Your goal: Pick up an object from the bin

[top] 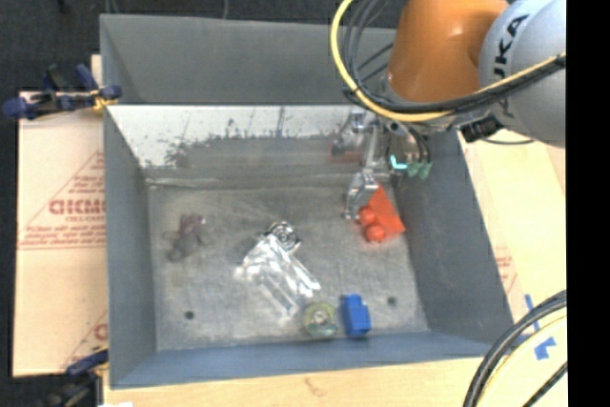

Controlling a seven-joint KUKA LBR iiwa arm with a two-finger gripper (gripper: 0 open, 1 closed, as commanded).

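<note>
Block of blue plastic [355, 315] sits nearest you, by the front wall of the grey metal bin [129, 234]. It looks smooth and boxy. Touching its left side is a small round greenish thing [319, 320]. Just behind those lies a crinkly clear wrapper [276, 270], shiny and crumpled. Off to the left, well apart, you see a little dark lumpy toy [186, 235] on the speckled floor.

Farther back and to the right is a red chunky piece [381, 218], made of bumpy blocks. The gripper [364, 197] hangs right at its upper left edge, shiny and silver. You cannot tell how wide it is open, or whether it has hold of the red piece.

Above it bulges a smooth orange cover [443, 29], with yellow and black cables [345, 62] looped round it. The grey arm [534, 62] shows dark letters ending in "KA".
</note>
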